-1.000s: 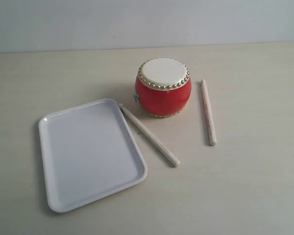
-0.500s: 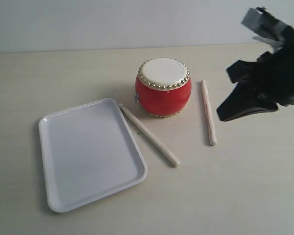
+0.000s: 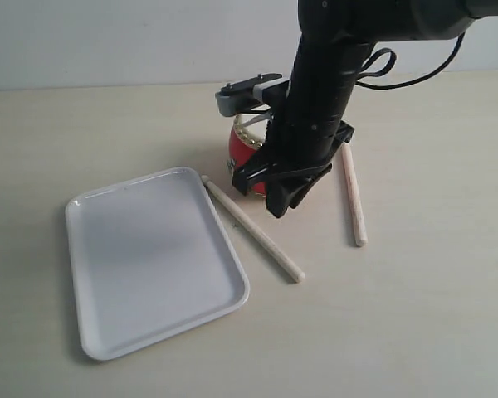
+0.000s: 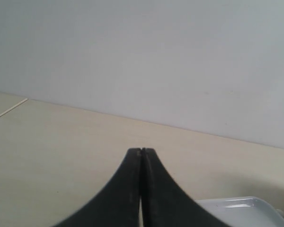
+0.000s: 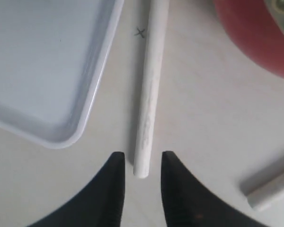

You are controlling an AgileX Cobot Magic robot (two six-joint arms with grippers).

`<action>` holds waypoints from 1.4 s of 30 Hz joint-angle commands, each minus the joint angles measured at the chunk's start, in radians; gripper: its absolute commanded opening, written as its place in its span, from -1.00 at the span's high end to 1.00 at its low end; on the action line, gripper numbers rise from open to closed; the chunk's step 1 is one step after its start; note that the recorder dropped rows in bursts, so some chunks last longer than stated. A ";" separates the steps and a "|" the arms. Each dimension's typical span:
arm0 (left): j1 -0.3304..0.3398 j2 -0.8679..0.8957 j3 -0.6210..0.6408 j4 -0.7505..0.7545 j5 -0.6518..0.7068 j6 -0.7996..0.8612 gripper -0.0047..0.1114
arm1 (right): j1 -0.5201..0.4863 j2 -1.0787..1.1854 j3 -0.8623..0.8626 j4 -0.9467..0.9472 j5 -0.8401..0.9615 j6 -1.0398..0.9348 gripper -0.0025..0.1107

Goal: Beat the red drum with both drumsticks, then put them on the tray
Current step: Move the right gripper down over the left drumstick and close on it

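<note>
— Though parted and gripping nothing, poised above one end of the nearer drumstick (image 5: 149, 90): right hand (image 5: 141, 158), one finger to each side of that end.
— And the left hand (image 4: 141, 152)?
— Pressed shut on nothing, off by a corner of the tray (image 4: 241, 209).
— Outward from the right hand?
— Nearer drumstick flat on the table (image 3: 415, 315), just beside the tray's long rim. Red drum (image 3: 242, 151) behind the arm, mostly hidden. Second drumstick (image 3: 353, 199) flat on the drum's far side, apart from it.
— Inside the tray?
— Only bare white floor showing; both sticks outside it, on the table.
</note>
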 commanded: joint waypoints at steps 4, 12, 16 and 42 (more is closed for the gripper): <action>-0.005 -0.006 0.002 -0.010 -0.015 -0.006 0.92 | 0.033 0.075 -0.007 -0.009 -0.055 0.004 0.28; -0.005 -0.006 0.002 -0.010 -0.015 -0.006 0.92 | 0.051 0.122 -0.007 -0.099 -0.124 0.006 0.14; -0.005 -0.006 0.002 -0.010 -0.015 -0.006 0.92 | 0.056 0.141 -0.007 -0.102 -0.141 -0.012 0.14; -0.005 -0.006 0.002 -0.010 -0.015 -0.006 0.92 | 0.072 0.195 -0.007 -0.125 -0.143 0.000 0.34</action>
